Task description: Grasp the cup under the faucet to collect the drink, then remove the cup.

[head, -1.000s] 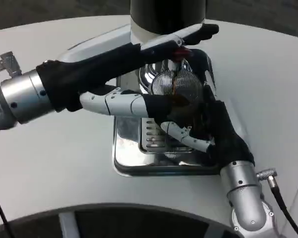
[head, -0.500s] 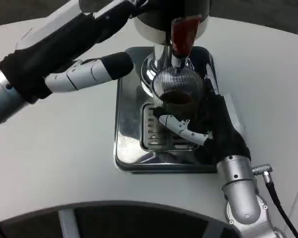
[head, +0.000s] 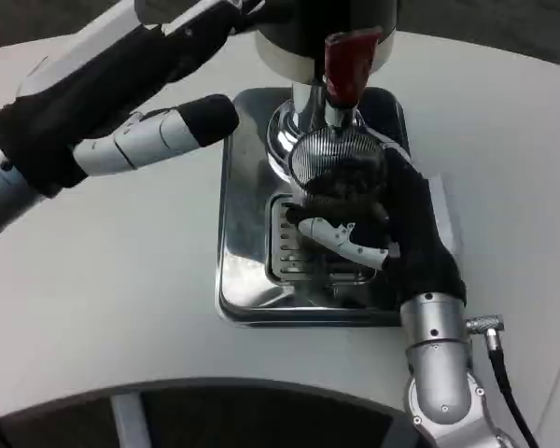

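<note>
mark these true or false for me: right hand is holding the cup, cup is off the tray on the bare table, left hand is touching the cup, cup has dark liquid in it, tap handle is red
1. The right hand holds the cup. True: its fingers wrap the ribbed glass.
2. The cup stands on the bare table, off the tray. False: it is over the metal drip tray, under the faucet.
3. The left hand touches the cup. False: it is up at the left near the dispenser top, apart from the cup.
4. The cup holds dark liquid. True.
5. The tap handle is red. True.
</note>
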